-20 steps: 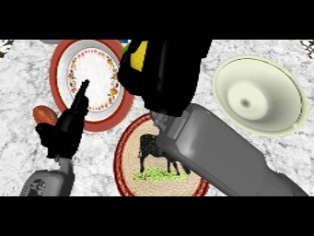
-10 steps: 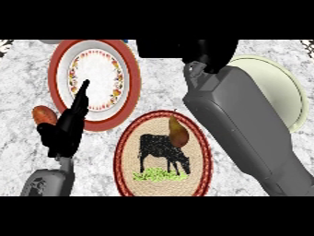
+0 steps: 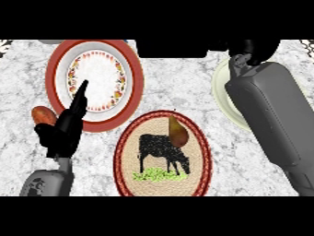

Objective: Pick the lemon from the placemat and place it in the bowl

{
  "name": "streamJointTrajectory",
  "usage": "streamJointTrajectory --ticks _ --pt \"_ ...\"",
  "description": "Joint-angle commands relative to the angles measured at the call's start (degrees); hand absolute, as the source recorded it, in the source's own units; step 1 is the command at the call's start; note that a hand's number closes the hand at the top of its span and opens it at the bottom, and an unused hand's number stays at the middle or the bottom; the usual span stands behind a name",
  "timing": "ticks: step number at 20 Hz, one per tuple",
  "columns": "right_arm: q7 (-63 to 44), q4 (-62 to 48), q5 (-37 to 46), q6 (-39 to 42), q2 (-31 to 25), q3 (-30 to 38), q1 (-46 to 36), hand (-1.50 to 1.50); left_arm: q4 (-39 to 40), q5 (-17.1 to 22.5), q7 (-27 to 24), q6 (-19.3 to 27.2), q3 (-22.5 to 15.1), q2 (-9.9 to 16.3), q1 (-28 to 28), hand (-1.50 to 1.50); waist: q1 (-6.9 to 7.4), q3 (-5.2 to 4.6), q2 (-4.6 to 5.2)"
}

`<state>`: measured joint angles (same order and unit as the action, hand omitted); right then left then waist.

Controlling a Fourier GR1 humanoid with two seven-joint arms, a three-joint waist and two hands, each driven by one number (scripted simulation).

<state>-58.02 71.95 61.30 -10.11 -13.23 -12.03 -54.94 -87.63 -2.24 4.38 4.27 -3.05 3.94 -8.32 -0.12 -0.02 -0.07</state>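
Note:
My right hand (image 3: 254, 50) is at the far right, above the back part of the pale green bowl (image 3: 220, 87), and my grey forearm covers most of that bowl. Its fingers look curled, and the lemon is hidden in this view. The oval woven placemat (image 3: 160, 177), which has a red rim and a black cow picture, lies at centre front. No lemon shows on it. My left hand (image 3: 65, 131) rests open at the left, with its fingers pointing up over the plate's rim.
A white plate (image 3: 95, 69) with a wide red rim sits at the back left. A brown pear-shaped item (image 3: 177, 131) lies on the placemat's upper part. Another brown item (image 3: 42, 115) lies beside my left hand. A dark shape (image 3: 173, 48) runs along the far edge.
My right arm has swung from over the plate and placemat across to the right, over the bowl. That uncovered the placemat and the brown item on it. My left hand has stayed still.

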Motion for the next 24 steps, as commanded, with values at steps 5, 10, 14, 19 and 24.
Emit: streamJointTrajectory --ticks 5,10,14,19,24 --pt "7.3 -2.5 -1.4 -1.6 -6.2 6.3 9.1 1.5 0.3 -0.9 0.0 0.4 0.1 -0.4 -0.5 0.0 0.12 0.02 0.11" --pt "12.2 -6.0 -1.7 -6.2 -6.6 8.8 14.5 1.5 2.4 -1.1 0.2 0.7 0.1 -1.5 -3.3 0.0 0.06 0.03 0.14" --pt "19.3 -12.6 -9.4 -5.9 -5.8 12.8 15.0 1.5 2.3 -2.2 -1.9 0.9 -1.1 -2.0 -1.0 0.0 0.57 0.05 0.31" --pt "26.8 -10.6 -19.6 -3.7 -5.6 17.7 19.6 -1.5 -0.3 0.0 1.2 -0.6 1.3 0.0 -2.3 0.0 0.09 0.06 0.12" --pt "37.0 -10.0 -23.4 -8.8 -3.4 19.6 22.3 -1.5 -0.9 -1.0 1.7 0.1 -0.5 -1.6 0.1 0.0 0.28 0.05 0.1"
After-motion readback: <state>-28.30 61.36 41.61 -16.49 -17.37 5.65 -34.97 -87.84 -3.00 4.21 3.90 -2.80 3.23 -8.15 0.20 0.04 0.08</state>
